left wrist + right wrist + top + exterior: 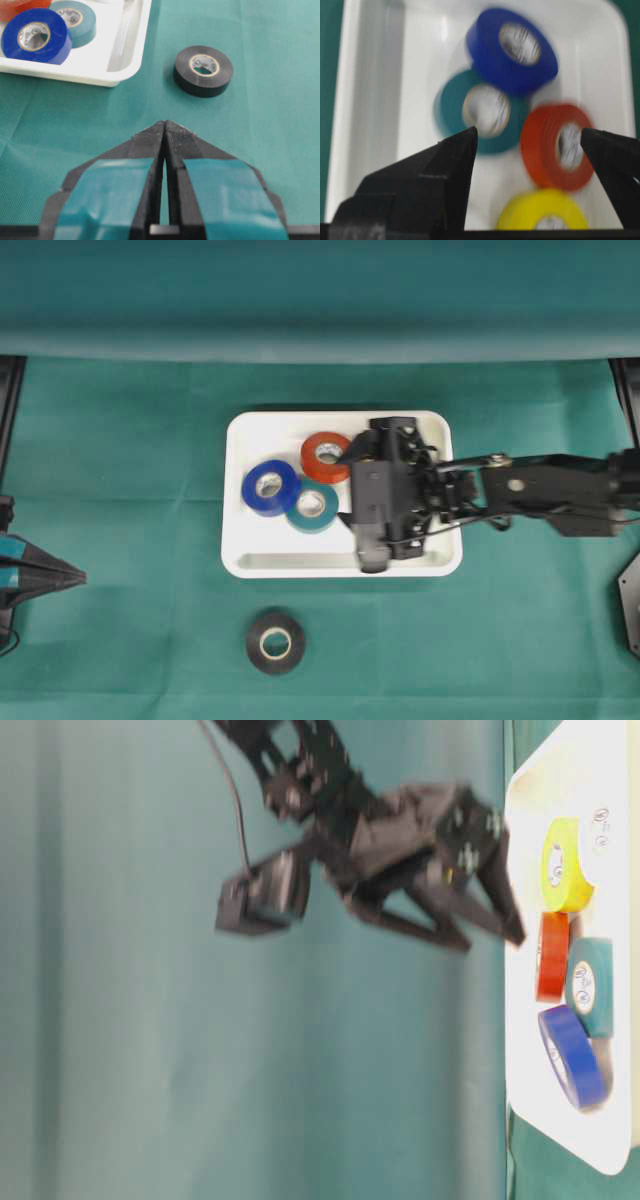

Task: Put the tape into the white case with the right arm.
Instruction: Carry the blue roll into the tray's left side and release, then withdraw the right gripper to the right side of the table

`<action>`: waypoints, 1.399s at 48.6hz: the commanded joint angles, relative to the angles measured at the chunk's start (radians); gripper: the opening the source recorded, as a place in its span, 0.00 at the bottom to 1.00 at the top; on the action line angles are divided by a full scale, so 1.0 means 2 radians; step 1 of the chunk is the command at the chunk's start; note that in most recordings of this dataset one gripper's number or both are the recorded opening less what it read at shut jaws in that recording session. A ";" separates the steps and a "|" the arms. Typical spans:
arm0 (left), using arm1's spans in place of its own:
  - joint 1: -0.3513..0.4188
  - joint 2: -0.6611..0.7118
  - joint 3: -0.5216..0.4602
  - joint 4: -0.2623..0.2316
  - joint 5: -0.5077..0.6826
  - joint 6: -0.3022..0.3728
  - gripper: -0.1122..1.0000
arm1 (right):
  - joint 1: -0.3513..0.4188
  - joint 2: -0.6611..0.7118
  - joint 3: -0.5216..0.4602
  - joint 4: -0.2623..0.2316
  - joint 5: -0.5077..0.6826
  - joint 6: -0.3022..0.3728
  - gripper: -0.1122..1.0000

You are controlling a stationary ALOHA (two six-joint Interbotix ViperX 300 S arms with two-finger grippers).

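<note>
right gripper: your jaws are standing wide apart and gripping nothing; both black fingers are framing the rolls from above in the right wrist view.
right arm: you're reaching in from the right edge of the overhead view, with the gripper body hanging over the right half of the white case. In the table-level view the fingertips are sitting clear of the tray, not touching it, and the picture is blurred.
yellow tape: lying in the case directly under your open jaws, next to the red roll. It's hidden by the gripper in the overhead view.
red tape: lying in the case, touching the teal roll in the wrist view.
teal tape: lying flat in the case between red and blue.
blue tape: resting in the case, leaning partly on the teal one.
black tape: sitting on the green cloth outside the case, just below its lower rim and well apart from your right gripper.
left gripper: your teal-banded fingers are pressed together at the tips, holding nothing, parked at the left edge of the overhead view and pointing toward the black tape.
</note>
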 commanded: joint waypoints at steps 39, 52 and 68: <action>0.001 0.005 -0.005 -0.002 -0.005 -0.001 0.10 | -0.001 -0.347 0.288 0.003 -0.048 0.002 0.71; 0.002 0.005 -0.005 -0.001 -0.005 -0.001 0.10 | -0.001 -0.471 0.352 0.011 -0.043 0.012 0.71; 0.001 0.004 -0.005 -0.002 -0.005 -0.001 0.10 | 0.015 -0.513 0.367 0.012 -0.028 0.044 0.71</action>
